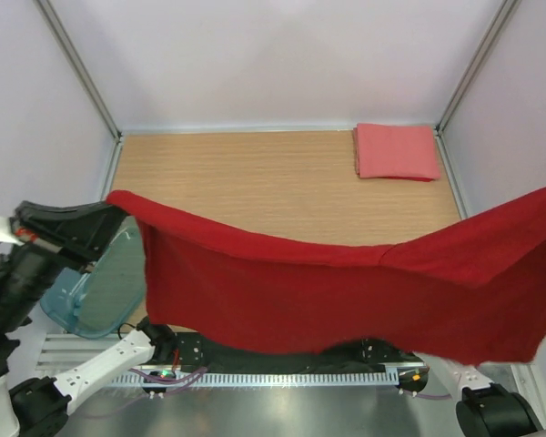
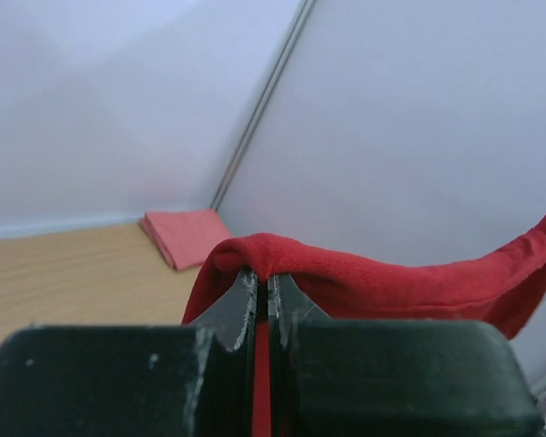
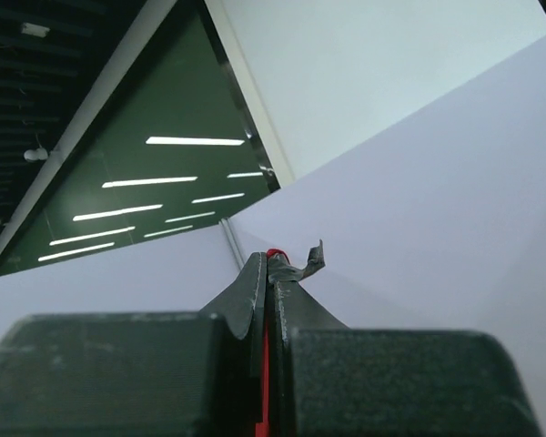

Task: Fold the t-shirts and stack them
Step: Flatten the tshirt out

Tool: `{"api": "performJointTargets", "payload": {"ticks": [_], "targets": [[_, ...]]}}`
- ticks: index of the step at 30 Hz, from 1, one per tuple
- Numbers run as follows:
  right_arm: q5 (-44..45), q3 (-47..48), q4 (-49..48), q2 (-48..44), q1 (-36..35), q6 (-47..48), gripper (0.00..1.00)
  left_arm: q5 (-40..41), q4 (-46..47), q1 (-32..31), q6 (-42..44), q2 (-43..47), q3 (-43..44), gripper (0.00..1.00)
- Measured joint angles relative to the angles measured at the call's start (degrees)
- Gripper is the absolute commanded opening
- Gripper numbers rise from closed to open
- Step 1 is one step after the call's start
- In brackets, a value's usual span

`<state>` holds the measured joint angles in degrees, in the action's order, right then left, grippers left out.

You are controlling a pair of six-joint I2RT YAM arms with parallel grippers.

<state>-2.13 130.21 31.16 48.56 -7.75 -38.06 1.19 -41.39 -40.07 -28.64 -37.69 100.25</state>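
At the left, the left pincer (image 2: 262, 284) was squeezed tight on one end of the dark red shirt (image 1: 328, 291). It held that end up in the air over the left edge of the surface (image 1: 255, 182). Below it, a see-through teal bin (image 1: 96, 291) sat tilted by the near left corner.

The dark red shirt hung between the two arms and sagged in the middle, over the near edge of the surface. Its lower edge hung loose. Toward the right it rose up again.

The pink shirt (image 1: 396, 152) lay flat in the far right corner, folded into a neat rectangle, well apart from the red one.

At the right, the right pincer (image 3: 271, 266) was pressed together too, with a thin strip of red cloth pinched between its fingers.
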Motion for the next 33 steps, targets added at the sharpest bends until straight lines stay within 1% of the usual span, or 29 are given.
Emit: {"api": "performJointTargets", "payload": {"ticks": [2,7,10,13,15,18,20,22,25,29,33], "targets": [[0.0,-5.5,-1.5,-2.1,0.0,0.0,0.01,-0.2,0.5,0.0,-0.9,0.3,-3.8,0.0],[0.8,-26.8,-3.6,-6.4,0.0,0.1,0.01,2.6,2.7,0.0,-1.3,0.9,-16.1,0.01],[2.6,-40.0,-4.8,-5.9,0.0,0.9,0.01,7.3,4.3,0.0,-0.7,0.0,-23.5,0.0],[4.3,-48.7,-5.1,-2.9,0.0,2.0,0.01,14.0,7.1,0.0,0.5,-3.0,-30.0,0.0],[5.5,-52.3,-6.0,0.2,0.0,3.2,0.01,18.2,8.7,0.0,1.0,-6.3,-32.7,0.0],[6.7,-53.5,-7.3,6.4,0.0,5.3,0.01,24.0,11.5,0.2,2.9,-13.4,-34.1,0.0],[7.3,-53.4,-8.9,10.2,0.0,7.0,0.01,26.4,12.9,0.8,4.8,-18.8,-33.5,0.0],[7.8,-52.5,-10.1,13.1,0.0,8.9,0.01,28.0,13.7,1.3,7.0,-23.3,-31.8,0.0],[8.5,-49.4,-11.4,16.2,0.0,11.8,0.01,29.3,15.3,1.6,10.8,-27.2,-27.7,0.0],[8.9,-44.9,-14.1,16.7,0.0,15.2,0.01,30.4,18.4,1.6,14.9,-27.4,-22.5,0.0],[8.9,-41.6,-15.8,14.0,0.0,17.4,0.01,30.8,20.7,1.6,17.4,-23.4,-21.1,0.0]]}}
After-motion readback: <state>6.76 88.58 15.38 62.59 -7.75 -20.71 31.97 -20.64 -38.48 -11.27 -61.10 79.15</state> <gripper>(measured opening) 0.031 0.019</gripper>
